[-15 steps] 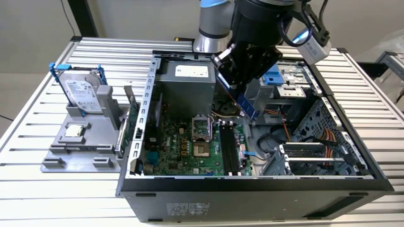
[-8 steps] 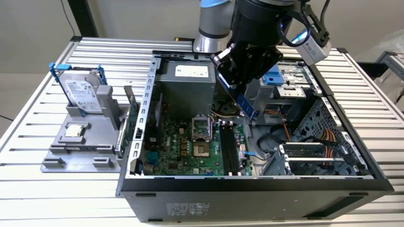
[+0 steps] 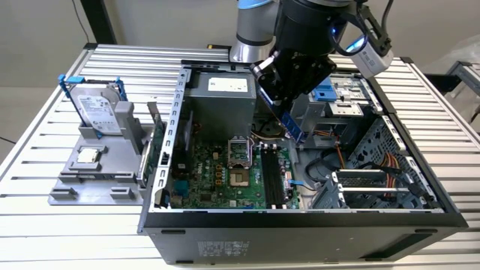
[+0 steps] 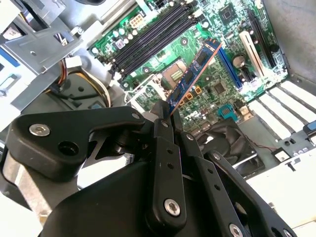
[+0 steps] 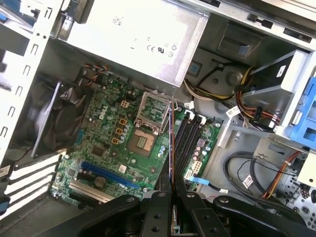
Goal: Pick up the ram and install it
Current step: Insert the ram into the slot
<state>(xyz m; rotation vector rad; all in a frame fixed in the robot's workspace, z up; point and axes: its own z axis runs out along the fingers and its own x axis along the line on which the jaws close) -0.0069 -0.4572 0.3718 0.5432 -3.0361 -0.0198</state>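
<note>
The tool [image 4: 166, 117] hangs over the motherboard [image 5: 106, 148], memory slots [image 5: 186, 140] below it, clamped tight on the ram [image 4: 193, 74].

Robot lab: slatted aluminium table [image 3: 45, 225], opened computer [image 3: 300, 228].

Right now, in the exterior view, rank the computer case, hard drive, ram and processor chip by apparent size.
1. computer case
2. hard drive
3. ram, long but thin
4. processor chip
The ram is held up in the gripper and partly covered by it, so its rank over the chip is unsure.
</note>
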